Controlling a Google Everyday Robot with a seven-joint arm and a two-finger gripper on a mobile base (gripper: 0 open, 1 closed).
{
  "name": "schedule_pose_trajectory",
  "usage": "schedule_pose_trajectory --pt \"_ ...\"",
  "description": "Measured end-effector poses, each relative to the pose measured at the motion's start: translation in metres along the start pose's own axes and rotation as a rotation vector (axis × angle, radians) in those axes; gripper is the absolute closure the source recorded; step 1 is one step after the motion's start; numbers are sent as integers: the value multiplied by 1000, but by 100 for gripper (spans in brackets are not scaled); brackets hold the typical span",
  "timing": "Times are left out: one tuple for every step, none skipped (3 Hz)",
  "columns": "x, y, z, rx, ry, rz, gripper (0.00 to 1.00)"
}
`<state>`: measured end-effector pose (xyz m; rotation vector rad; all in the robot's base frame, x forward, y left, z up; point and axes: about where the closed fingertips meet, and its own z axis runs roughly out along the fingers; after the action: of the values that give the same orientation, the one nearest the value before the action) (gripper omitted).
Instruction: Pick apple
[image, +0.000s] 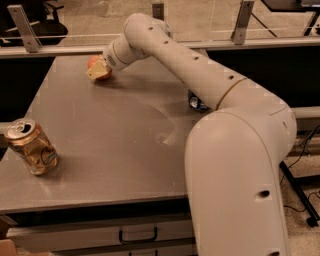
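Tabletop (115, 125): gripper (98, 73) at apple (94, 61), gold can (33, 153) apart.

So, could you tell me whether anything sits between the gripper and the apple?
Nothing visible does. The gripper is right at the apple on the table's far side. The gold can, front left, and the blue can, by the arm, are both well apart.

Claw (98, 73) at apple (93, 62) on table (115, 150), far left, near can (32, 147) front left, far can (196, 102) right behind arm (200, 70)
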<state>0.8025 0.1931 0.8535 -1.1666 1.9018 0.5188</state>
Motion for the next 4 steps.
schedule_pose_trajectory --pt "-9 10 -21 -37 -43 -19 88" --pt "-27 25 -68 -104 -105 -90 100" --pt "-26 41 -112 -198 -133 -176 100" --pt "-15 61 -150 -303 -129 -244 100"
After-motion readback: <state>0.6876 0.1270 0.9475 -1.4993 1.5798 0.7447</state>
